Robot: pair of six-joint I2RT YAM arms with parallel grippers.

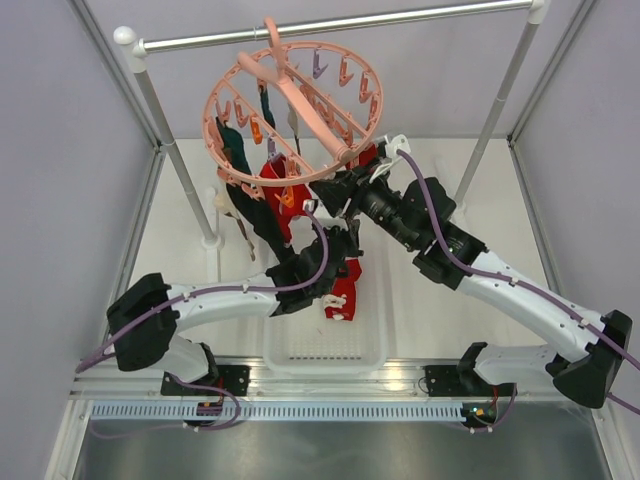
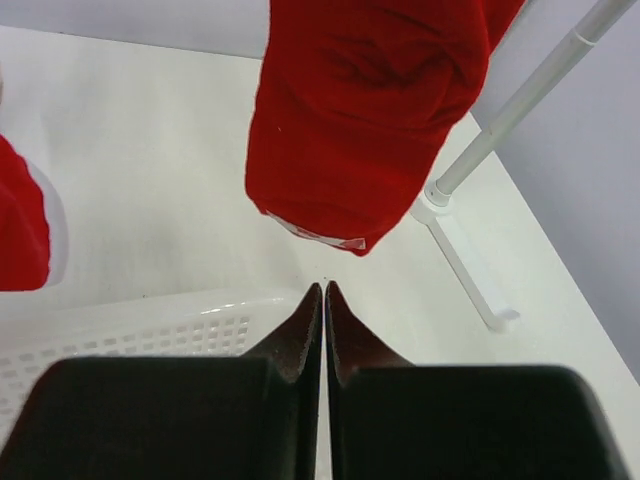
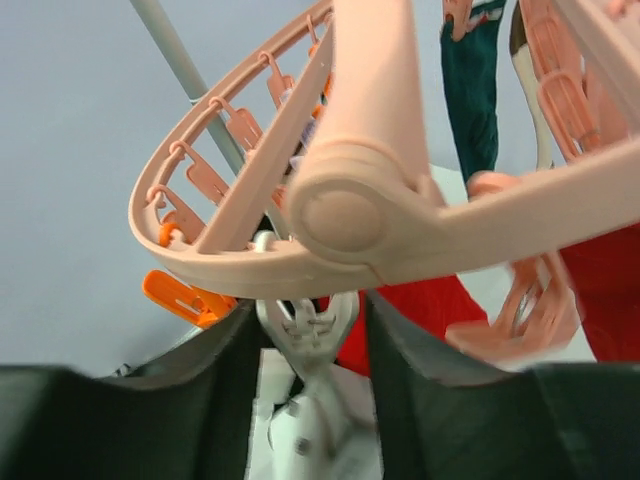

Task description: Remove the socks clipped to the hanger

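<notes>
Table (image 2: 150,180) beyond basket rim (image 2: 130,310): left end effector (image 2: 323,300) closed empty, right end effector (image 3: 308,310) parted astride clip (image 3: 305,345).

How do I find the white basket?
Look at the middle of the near edge of the table. The white basket sits there, with a red sock lying in it. Only the basket has a grid of tiny holes.

From here I see a flat white table (image 1: 500,235) carrying everything. A white perforated plastic basket (image 1: 325,350) sits directly on it at the near edge. Beyond the basket, off to its far left and far right, the white feet of the metal clothes rack (image 1: 212,245) stand on the tabletop.
</notes>
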